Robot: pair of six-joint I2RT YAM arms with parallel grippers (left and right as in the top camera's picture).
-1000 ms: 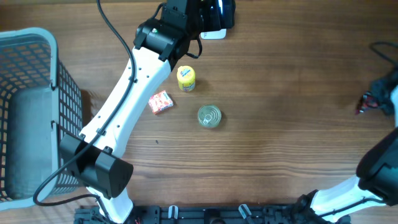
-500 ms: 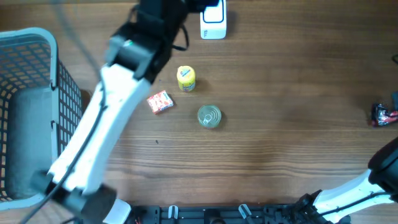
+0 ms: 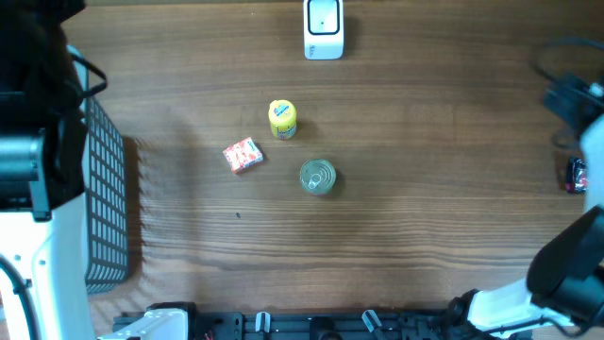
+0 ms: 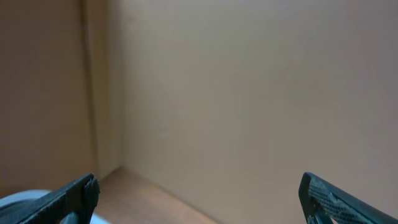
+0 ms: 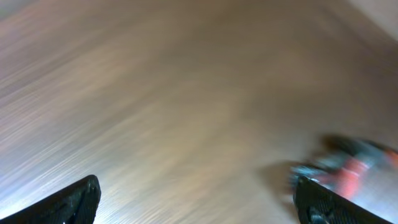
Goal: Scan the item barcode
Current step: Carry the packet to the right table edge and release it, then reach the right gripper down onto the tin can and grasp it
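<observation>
Left claw (image 4: 202, 196) released, gripping nothing, facing a plain wall (image 4: 249, 93); right claw (image 5: 199, 200) released too, above the counter (image 5: 155, 93), a small red-black object (image 5: 348, 168) (blurred) to its right

Right wrist view motion-blurred; red-black object (image 5: 348, 168) indistinct; basket (image 3: 109, 208) mostly hidden under left arm (image 3: 33, 113)

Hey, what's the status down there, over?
Open, empty: left gripper, right gripper. Untouched mid-table: tin can, yellow container, red packet. Far edge: white scanner, nothing blocking it.
</observation>
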